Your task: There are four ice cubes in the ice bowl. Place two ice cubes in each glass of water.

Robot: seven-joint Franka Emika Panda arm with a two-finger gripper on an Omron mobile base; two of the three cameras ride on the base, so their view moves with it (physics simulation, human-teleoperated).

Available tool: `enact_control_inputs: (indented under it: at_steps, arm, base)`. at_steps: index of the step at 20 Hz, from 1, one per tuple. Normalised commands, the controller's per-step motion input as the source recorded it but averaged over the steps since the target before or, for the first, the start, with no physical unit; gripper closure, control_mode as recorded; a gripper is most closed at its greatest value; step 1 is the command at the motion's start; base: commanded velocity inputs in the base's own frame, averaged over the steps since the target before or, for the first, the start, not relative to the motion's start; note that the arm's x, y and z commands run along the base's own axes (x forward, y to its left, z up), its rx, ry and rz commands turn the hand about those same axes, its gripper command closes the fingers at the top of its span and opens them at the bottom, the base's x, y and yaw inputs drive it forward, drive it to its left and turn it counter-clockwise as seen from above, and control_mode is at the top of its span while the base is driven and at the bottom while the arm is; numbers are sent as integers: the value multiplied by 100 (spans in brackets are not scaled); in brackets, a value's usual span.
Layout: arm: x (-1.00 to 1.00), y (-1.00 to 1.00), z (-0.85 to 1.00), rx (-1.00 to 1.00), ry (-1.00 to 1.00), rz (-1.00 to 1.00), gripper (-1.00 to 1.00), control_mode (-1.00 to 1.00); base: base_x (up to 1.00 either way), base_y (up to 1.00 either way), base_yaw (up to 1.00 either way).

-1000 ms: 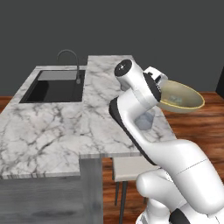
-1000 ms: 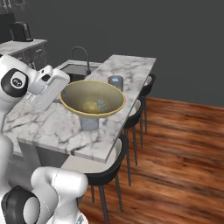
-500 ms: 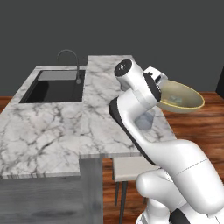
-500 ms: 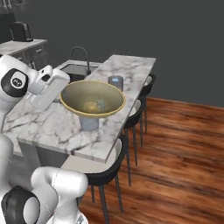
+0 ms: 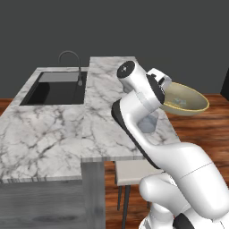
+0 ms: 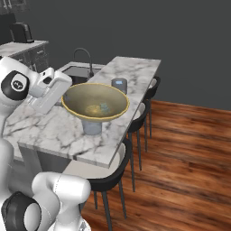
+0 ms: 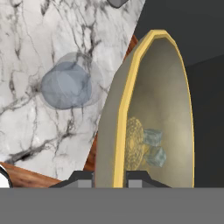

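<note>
My gripper is shut on the rim of the yellowish-tan ice bowl, holding it in the air above the counter's right edge. The bowl hangs roughly level in the right base view, and the same bowl sticks out to the right of the hand in the left base view. Two pale-blue ice cubes lie near its middle. One glass of water stands on the marble right under the bowl; the hand view shows this glass beside the bowl. A second glass stands farther back.
A black sink with a curved faucet is set into the marble counter at the left. Dark stools line the counter's right side over a wooden floor.
</note>
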Motion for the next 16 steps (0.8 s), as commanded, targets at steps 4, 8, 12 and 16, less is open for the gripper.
enact_control_inputs:
  at_steps: [4, 8, 12, 16]
  arm:
    - [0, 0, 0, 0, 0, 0, 100, -100]
    - [0, 0, 0, 0, 0, 0, 100, -100]
    - [-3, 14, 0, 0, -2, 0, 100, -100]
    - [10, 82, 15, 0, 0, 0, 100, -100]
  base:
    - [0, 0, 0]
    - [0, 0, 0]
    - [0, 0, 0]
    - [0, 0, 0]
